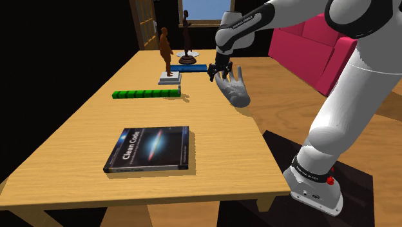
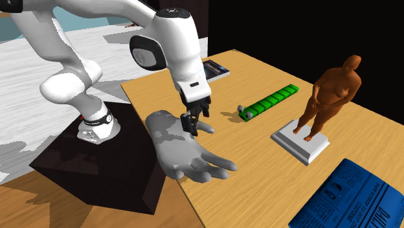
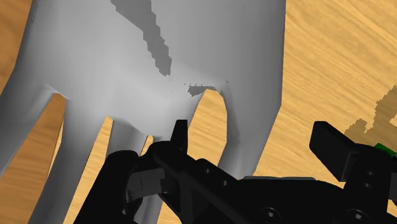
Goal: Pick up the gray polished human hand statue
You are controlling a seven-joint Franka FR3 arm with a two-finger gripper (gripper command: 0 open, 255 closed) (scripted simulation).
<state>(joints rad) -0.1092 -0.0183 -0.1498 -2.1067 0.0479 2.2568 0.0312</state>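
On the bench (image 1: 219, 148) edge, shoulder view's right: the grey hand statue (image 1: 237, 90) sits here, and part of it juts past the edge toward the stand (image 2: 84, 178).
Statue: pale grey, with an open palm and spread digits. It cannot be told whether it rests flat on the wood or is tipped.
Gripper (image 1: 218, 72): down at the statue's far end. In the wrist view its fingers stand apart with one outer digit of the statue between them. Wood shows in the gap on each side, so nothing is clamped.
Arm (image 1: 361, 84): reaches from the stand along the bench's right side, with the wrist bent down over the statue.
Other things: a dark book (image 1: 149, 149) lies near on the bench and a green bar (image 1: 147, 94) lies left of the statue. A brown figure (image 1: 166, 51) stands on a pale base farther off, with a blue book (image 1: 190, 68) beside it. All are well apart from the gripper.
Done: the approach and lining up look finished, since the fingers already bracket the digit.
Left: closing on the digit, then the lift. The statue does not look raised yet.
Risk: a hold on one thin digit of an overhanging piece may let it swing, or slip off the edge.
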